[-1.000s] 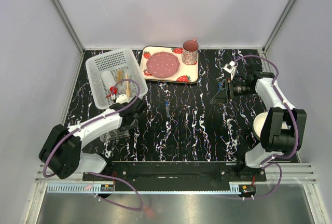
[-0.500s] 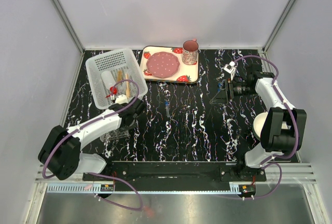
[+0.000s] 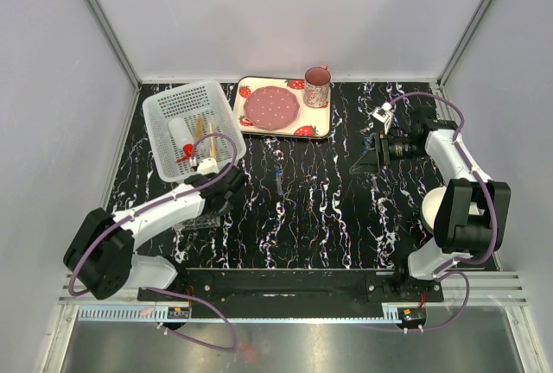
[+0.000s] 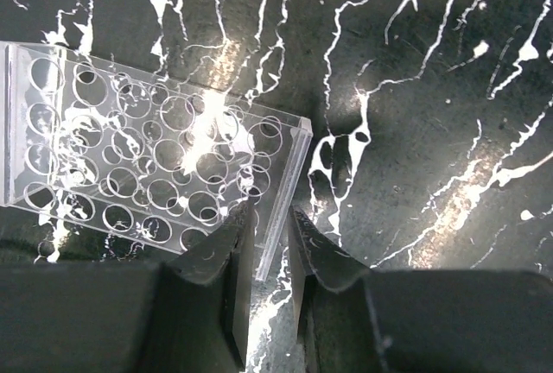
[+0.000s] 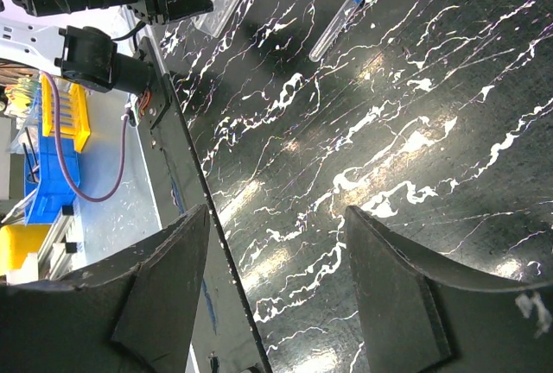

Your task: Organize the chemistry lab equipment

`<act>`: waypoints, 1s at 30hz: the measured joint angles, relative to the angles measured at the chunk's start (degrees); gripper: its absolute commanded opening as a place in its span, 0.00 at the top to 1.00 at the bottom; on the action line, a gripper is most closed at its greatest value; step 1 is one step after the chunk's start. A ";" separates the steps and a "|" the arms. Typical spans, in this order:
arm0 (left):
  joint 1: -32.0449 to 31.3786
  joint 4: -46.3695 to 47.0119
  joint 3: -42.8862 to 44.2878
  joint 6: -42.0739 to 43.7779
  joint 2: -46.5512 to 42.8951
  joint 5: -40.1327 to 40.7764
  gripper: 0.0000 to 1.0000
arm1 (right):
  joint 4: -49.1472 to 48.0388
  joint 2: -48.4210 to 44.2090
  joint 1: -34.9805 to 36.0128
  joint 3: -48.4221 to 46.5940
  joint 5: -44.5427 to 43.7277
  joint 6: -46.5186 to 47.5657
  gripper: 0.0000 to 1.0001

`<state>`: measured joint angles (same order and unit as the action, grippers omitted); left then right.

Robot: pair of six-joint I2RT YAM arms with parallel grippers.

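Clear plastic grid tube rack (image 4: 147, 157): lies flat on the black marbled table (image 4: 432, 88), at 8 o'clock in the top view.
Left gripper (image 4: 270, 213): jaws narrow, astride the rack's end wall; whether they grip it is unclear.
Right gripper (image 5: 276, 218): jaws wide apart, empty, at 2 o'clock.
Blue-tipped tube (image 5: 341, 19): lies near centre.

On the counter (image 3: 328, 218) there was one clear plastic grid rack (image 4: 155, 166); one thin blue-tipped tube (image 5: 341, 17); one white perforated basket (image 3: 168, 105), which held one small red-capped bottle (image 3: 180, 131) and two tan wooden sticks (image 3: 200, 124). There was also one strawberry-printed tray (image 3: 318, 119), carrying one pink plate (image 3: 271, 107) and one mug (image 3: 317, 86); and one cream bowl (image 3: 431, 207).
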<state>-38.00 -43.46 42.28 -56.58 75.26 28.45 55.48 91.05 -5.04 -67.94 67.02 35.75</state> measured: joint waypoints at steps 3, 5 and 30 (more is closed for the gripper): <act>-1.07 0.52 0.04 -0.07 0.00 -0.35 0.78 | 0.09 0.00 0.00 -0.15 0.00 0.04 0.30; -2.25 0.76 0.37 -0.39 0.26 -0.90 0.78 | 0.17 0.00 0.00 -0.31 0.00 0.09 0.30; -13.18 6.34 16.24 -1.49 15.80 -11.50 0.52 | 0.37 0.00 0.00 -0.31 -0.15 0.44 0.30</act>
<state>-51.18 -37.12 58.52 -58.06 91.07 16.95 55.86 91.05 -5.04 -68.25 66.87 36.18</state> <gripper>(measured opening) 0.396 0.695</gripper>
